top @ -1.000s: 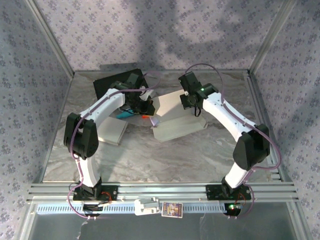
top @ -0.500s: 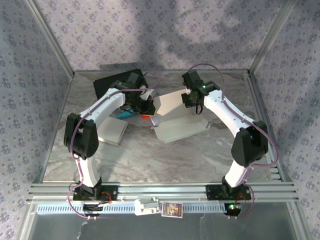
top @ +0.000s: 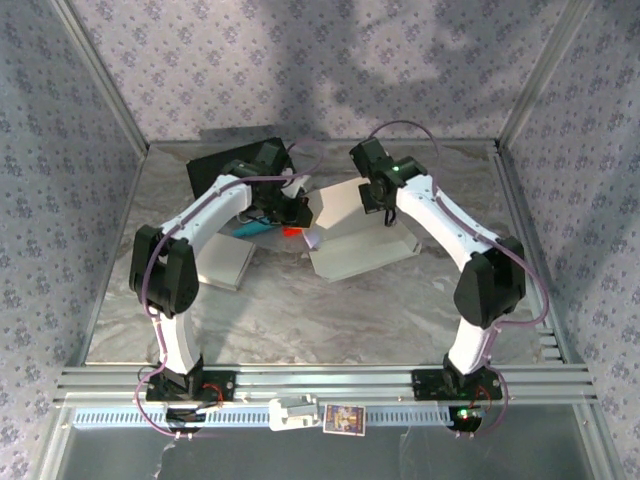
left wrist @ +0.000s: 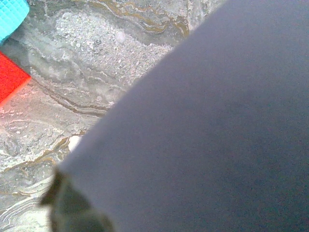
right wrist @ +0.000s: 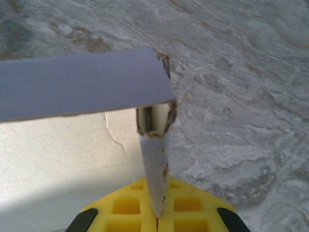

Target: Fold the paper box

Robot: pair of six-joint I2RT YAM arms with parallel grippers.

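- The white cardboard paper box [top: 360,250] lies part-opened on the grey marble-patterned table [top: 300,310], toward the far middle, between the two arms. That lets each arm work one side of it.
- The right gripper [right wrist: 157,217] reaches the box's far edge. Its yellow pads [right wrist: 130,210] are pressed together on a thin upright flap [right wrist: 154,169], with no gap left beside the card.
- Above that flap a wide panel [right wrist: 82,82] bends over at a crease. We judge the pinch is there to stand the flap up as a wall while the panel is folded across it.
- The left gripper [top: 292,212] sits at the box's left edge with its jaws almost fully closed.
- A broad sheet of the box [left wrist: 207,125] lies right across the left wrist camera. We take it that this gripper is pinching the left flap to steady the box against the right arm's pull, though the contact itself is hidden.
- A small red piece [left wrist: 12,82] and a teal piece [left wrist: 10,14] lie on the table just left of the box, apart from the fold.
- A black tray [top: 212,168] at far left and a white rectangular pad [top: 225,262] nearer on the left stand clear of the work.
- We think the folding is only part done, since the box's large back panel is still held up off the table.
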